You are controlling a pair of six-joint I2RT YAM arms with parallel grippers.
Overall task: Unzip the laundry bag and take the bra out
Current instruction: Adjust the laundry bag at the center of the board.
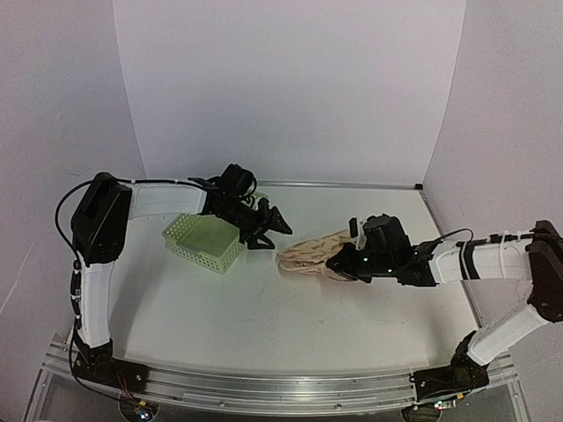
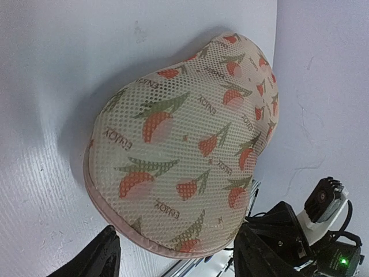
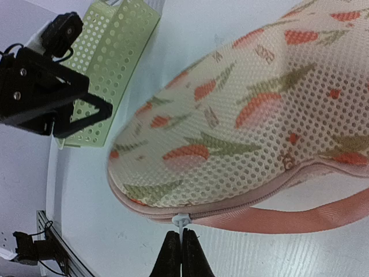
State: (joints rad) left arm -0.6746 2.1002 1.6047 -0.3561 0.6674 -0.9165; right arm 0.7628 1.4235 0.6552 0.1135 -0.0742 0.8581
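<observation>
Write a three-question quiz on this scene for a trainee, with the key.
1. True or false: in the top view the basket stands left of the laundry bag, apart from it.
2. The right gripper is shut on: A) the basket; B) the zipper pull; C) nothing.
3. Is the left gripper open or shut?

Key: 1 true. 2 B. 3 open, with its fingers spread wide at the near end of the bag.
</observation>
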